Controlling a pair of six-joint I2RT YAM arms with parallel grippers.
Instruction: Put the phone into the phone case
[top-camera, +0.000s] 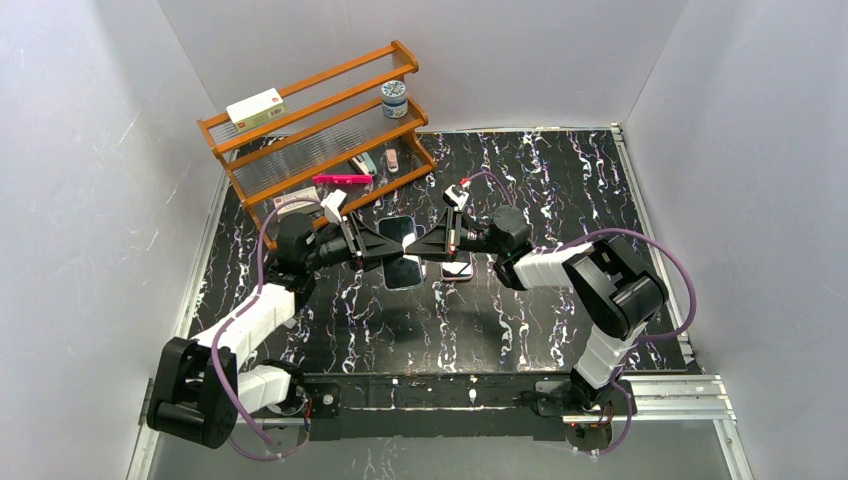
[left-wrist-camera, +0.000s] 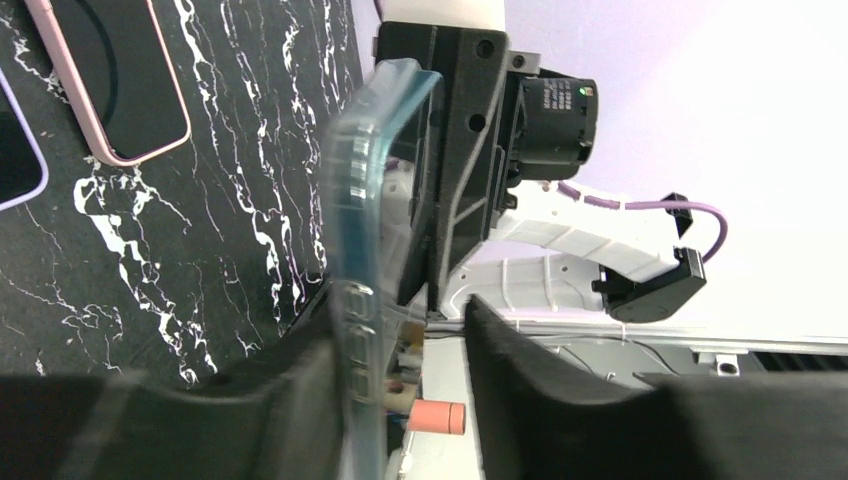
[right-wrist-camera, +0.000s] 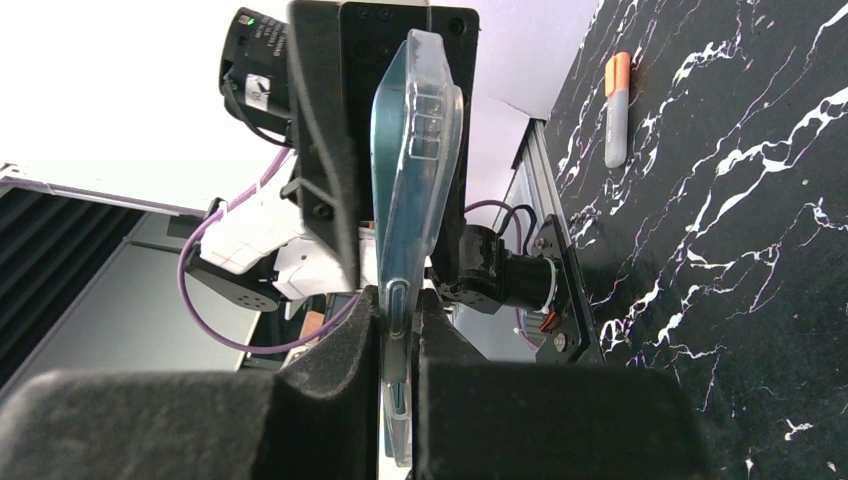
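A clear phone case (right-wrist-camera: 410, 150) is held flat in the air between my two grippers, above mid-table (top-camera: 398, 232). My right gripper (right-wrist-camera: 400, 300) is shut on one end of it, both pads pressed to its sides; it also shows in the top view (top-camera: 428, 243). My left gripper (left-wrist-camera: 400, 320) is open around the other end: the case (left-wrist-camera: 360, 230) lies against one finger, and the other finger (left-wrist-camera: 530, 380) stands apart from it. It shows in the top view too (top-camera: 383, 250). A lavender-edged phone (top-camera: 405, 272) and a pink-edged phone (top-camera: 457, 268) lie face up on the table below.
A wooden two-shelf rack (top-camera: 320, 130) stands at the back left with a box (top-camera: 255, 107), a jar (top-camera: 395, 98) and small items. An orange marker (right-wrist-camera: 617, 108) lies on the black marble table (top-camera: 560, 180). White walls enclose the table.
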